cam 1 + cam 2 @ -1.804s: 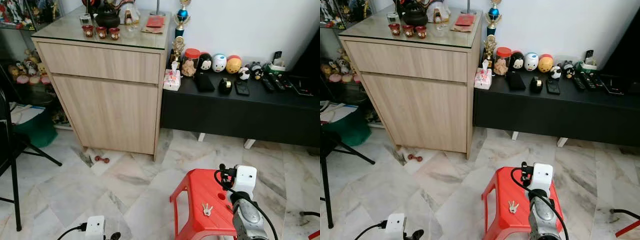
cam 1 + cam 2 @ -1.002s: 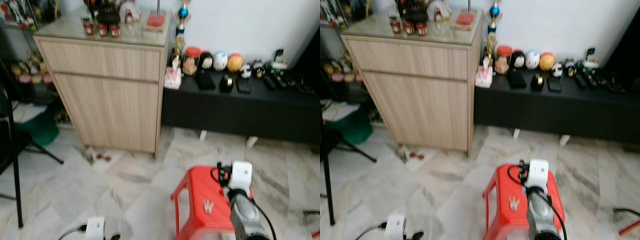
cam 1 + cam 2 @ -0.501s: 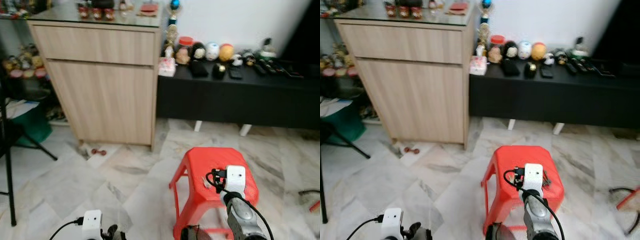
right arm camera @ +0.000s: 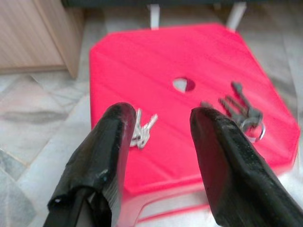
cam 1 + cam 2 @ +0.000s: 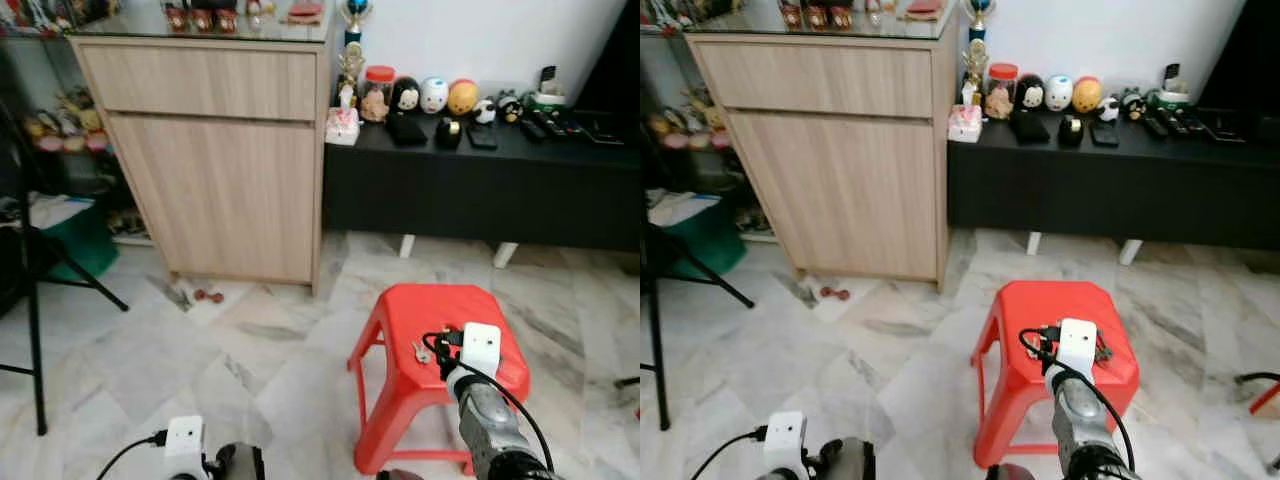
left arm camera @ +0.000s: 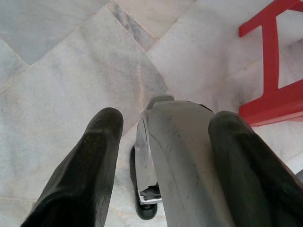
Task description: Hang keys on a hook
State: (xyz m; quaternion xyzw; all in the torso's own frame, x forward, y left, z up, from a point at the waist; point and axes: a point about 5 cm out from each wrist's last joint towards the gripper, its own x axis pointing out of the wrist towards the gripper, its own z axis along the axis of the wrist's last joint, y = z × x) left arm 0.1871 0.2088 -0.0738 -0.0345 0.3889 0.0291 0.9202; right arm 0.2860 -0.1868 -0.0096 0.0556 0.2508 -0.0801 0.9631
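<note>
Head and wrist views above stool (image 5: 440, 310)

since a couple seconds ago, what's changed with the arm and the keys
The right pincer is still over the red stool, open, above the silver keys. Nothing is gripped. The silver keys and the dark bunch lie as before; the left arm hangs idle.

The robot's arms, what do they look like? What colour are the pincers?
Both arms are silver metal tubes. The right arm carries a white box with a looping black cable. Each pincer has two long, rounded black fingers, as on the right pincer and the left pincer.
</note>
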